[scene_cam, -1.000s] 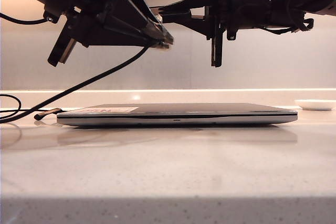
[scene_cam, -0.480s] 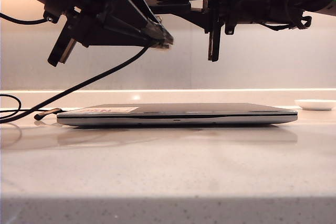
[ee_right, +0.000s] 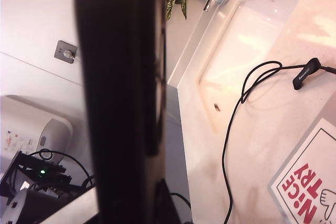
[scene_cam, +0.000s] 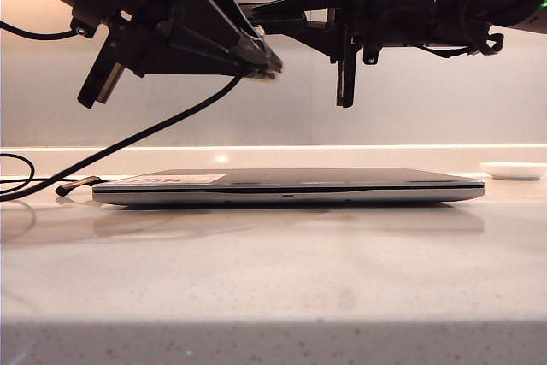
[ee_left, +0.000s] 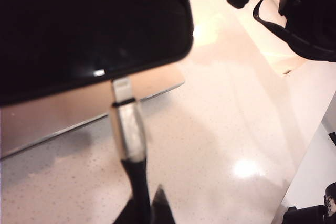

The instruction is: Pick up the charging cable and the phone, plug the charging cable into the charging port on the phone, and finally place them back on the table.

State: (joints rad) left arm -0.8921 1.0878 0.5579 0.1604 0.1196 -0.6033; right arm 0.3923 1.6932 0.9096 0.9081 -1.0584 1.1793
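My left gripper (scene_cam: pixel 265 66) (ee_left: pixel 147 204) is shut on the charging cable (scene_cam: pixel 154 130) just behind its silvery plug (ee_left: pixel 127 129), high above the table (scene_cam: pixel 273 279). The plug's metal tip meets the end edge of the black phone (ee_left: pixel 89 24), next to a small bright spot there; most of the tip shows. The charging port itself cannot be made out. My right gripper (scene_cam: pixel 261 16) (ee_right: pixel 131 203) reaches in from the right, shut on the phone (ee_right: pixel 118 93), seen edge-on in the right wrist view. In the exterior view the phone merges with the dark arms.
A closed silver laptop (scene_cam: pixel 291 185) with a red-lettered sticker (ee_right: pixel 310 182) lies under both arms. The cable's slack and its black far end (scene_cam: pixel 77 184) (ee_right: pixel 307 74) lie on the table at the left. A white dish (scene_cam: pixel 513 170) sits far right. A sink (ee_right: pixel 247 45) is set into the counter.
My right gripper with the phone has shifted slightly up and to the left, toward the plug. The left gripper and the cable have stayed put.
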